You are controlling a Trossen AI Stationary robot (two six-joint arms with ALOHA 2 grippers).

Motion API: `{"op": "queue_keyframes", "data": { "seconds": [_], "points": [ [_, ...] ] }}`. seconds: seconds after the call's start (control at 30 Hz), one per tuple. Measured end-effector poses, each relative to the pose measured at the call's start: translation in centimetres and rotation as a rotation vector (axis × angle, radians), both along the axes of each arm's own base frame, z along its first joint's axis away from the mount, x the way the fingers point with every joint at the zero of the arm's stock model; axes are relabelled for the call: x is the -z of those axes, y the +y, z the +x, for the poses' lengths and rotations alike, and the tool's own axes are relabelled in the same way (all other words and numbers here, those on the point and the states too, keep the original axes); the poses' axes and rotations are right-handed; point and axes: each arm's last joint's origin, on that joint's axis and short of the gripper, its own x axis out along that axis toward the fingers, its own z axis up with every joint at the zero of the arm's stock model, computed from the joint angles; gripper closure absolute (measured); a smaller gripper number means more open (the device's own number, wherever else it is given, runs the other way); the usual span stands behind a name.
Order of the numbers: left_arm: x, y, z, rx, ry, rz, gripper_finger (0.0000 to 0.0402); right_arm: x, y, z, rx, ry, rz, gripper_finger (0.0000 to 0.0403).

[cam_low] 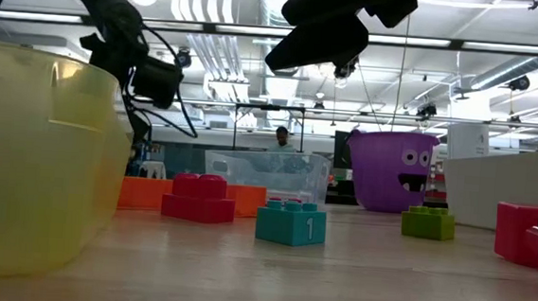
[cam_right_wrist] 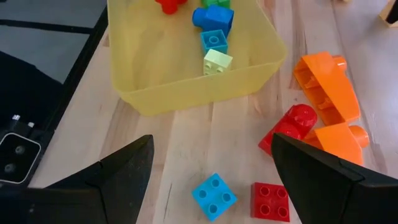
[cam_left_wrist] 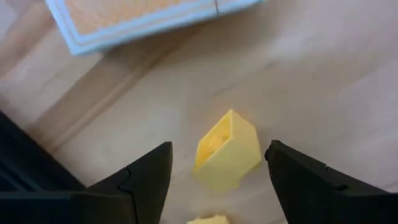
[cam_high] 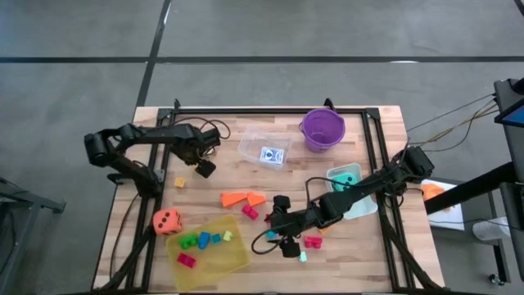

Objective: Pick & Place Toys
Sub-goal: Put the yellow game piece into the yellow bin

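Observation:
My left gripper point(cam_high: 201, 168) hangs open above the table at the left. In its wrist view point(cam_left_wrist: 219, 149) a small yellow brick point(cam_left_wrist: 227, 150) lies on the wood between and beyond the fingers, untouched; it also shows in the high view point(cam_high: 179, 183). My right gripper point(cam_high: 278, 225) is open and empty above the middle front. Its wrist view point(cam_right_wrist: 212, 142) shows a blue brick point(cam_right_wrist: 213, 196) and red bricks point(cam_right_wrist: 271, 201) lying on the table and two orange wedges point(cam_right_wrist: 326, 81). The flat yellow tray point(cam_high: 237, 260) holds several small bricks.
An orange die point(cam_high: 167, 220) sits left of the tray. A clear tub point(cam_high: 252, 143) with a card pack and a purple bucket point(cam_high: 322, 129) stand at the back. A teal die point(cam_high: 344, 175) is at the right. A pink brick point(cam_high: 313, 242) lies near the right gripper.

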Motion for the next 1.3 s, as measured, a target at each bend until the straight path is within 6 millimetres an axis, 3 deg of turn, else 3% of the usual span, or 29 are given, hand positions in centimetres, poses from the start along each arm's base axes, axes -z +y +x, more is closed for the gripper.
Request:
{"op": "queue_keyframes", "data": {
  "seconds": [0.23,0.63,0.77,1.0,1.3],
  "points": [
    [1.4,0.0,0.2,0.089,0.061,-0.065,0.0146,0.0,0.0,0.0,-0.005,-0.003,-0.001,0.0083],
    [1.4,0.1,0.4,0.204,0.060,-0.069,0.0153,0.0,0.0,0.0,-0.011,-0.006,-0.004,0.0083],
    [1.4,0.1,0.4,0.204,0.058,-0.072,0.0195,0.0,0.1,0.0,-0.011,-0.006,-0.004,0.0083],
    [1.4,0.0,0.3,0.176,0.058,-0.076,0.0312,0.0,0.1,0.0,-0.011,-0.007,-0.004,0.0083],
    [1.4,0.0,0.3,0.133,0.059,-0.073,0.0318,-0.1,0.1,0.1,-0.011,-0.011,-0.001,0.0083]
  ]
}}
